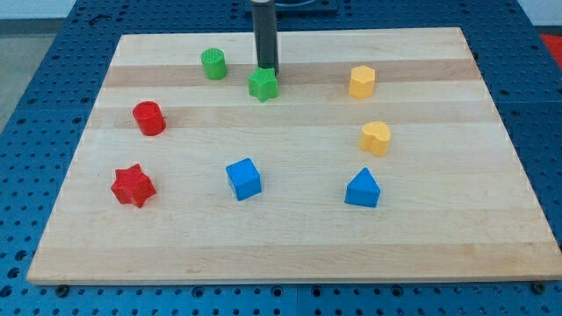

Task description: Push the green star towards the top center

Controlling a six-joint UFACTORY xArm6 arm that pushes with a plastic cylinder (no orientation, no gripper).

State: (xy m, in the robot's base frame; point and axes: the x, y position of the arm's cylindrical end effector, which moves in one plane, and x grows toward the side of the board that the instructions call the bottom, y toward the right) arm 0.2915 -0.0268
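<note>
The green star (262, 85) lies on the wooden board (290, 237) near the view's top, a little left of centre. My tip (267, 71) stands just behind the star, on its top side, touching or almost touching it. The rod rises straight up out of the view's top edge.
A green cylinder (213, 63) sits left of the star. A yellow hexagonal block (362, 82) and a yellow heart (376, 138) are at the right. A red cylinder (149, 118) and red star (133, 185) are at the left. A blue cube (243, 178) and blue triangular block (363, 189) lie lower.
</note>
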